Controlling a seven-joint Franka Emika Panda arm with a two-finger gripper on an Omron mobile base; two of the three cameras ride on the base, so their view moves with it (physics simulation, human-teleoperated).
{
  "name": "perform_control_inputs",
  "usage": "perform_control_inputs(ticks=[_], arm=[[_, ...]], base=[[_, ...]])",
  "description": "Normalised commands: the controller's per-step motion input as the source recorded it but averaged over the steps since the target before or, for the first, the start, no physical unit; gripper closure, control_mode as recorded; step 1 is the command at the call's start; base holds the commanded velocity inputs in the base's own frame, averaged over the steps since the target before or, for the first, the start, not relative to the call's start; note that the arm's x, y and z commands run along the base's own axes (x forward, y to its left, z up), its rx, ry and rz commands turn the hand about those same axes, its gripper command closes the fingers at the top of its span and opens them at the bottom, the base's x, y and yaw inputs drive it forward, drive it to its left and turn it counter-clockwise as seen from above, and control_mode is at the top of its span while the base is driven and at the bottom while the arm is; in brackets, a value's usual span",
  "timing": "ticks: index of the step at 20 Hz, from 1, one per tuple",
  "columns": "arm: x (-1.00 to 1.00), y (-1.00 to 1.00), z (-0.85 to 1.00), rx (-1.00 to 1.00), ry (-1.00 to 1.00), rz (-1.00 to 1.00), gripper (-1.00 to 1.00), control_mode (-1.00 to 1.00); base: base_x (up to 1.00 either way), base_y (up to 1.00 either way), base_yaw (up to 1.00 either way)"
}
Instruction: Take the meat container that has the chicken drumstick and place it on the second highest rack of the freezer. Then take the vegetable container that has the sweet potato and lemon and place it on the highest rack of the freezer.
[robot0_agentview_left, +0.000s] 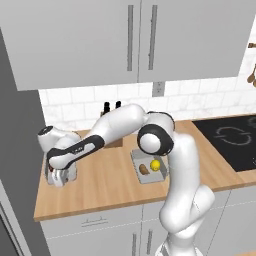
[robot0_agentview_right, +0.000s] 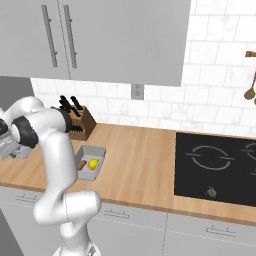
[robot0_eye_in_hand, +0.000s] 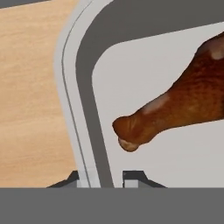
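Note:
The meat container (robot0_eye_in_hand: 72, 87) is a light-grey tray at the left end of the wooden counter (robot0_agentview_left: 100, 190), also seen as meat container (robot0_agentview_left: 73, 172). The reddish-brown chicken drumstick (robot0_eye_in_hand: 175, 109) lies inside it. My gripper (robot0_eye_in_hand: 99, 178) straddles the tray's rim, one finger outside and one inside, and is shut on it; from the left base it is gripper (robot0_agentview_left: 59, 177). The vegetable container (robot0_agentview_left: 136, 157) sits mid-counter with the lemon (robot0_agentview_left: 156, 164) and sweet potato (robot0_agentview_left: 144, 169). The freezer's tall grey side (robot0_agentview_left: 15, 150) stands at far left; its racks are hidden.
A knife block (robot0_agentview_right: 82, 122) stands against the tiled wall behind the trays. A black cooktop (robot0_agentview_right: 215, 165) is set into the counter to the right. Grey upper cabinets (robot0_agentview_left: 135, 40) hang overhead. Wooden utensils (robot0_agentview_right: 250, 90) hang on the right wall.

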Motion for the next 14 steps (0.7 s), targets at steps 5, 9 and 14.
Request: perform_control_inputs(ticks=[5, 9, 14], arm=[[-0.73, -0.91, 0.65, 0.01, -0.15, 0.06, 1.0, -1.0], [-0.71, -1.0, 0.9, 0.04, -0.14, 0.04, 1.0, -1.0], [-0.49, -1.0, 0.99, 0.16, -0.05, 0.03, 1.0, -1.0]], base=[[0.0, 0.0, 0.0], [0.0, 0.0, 0.0], [0.0, 0.0, 0.0]])
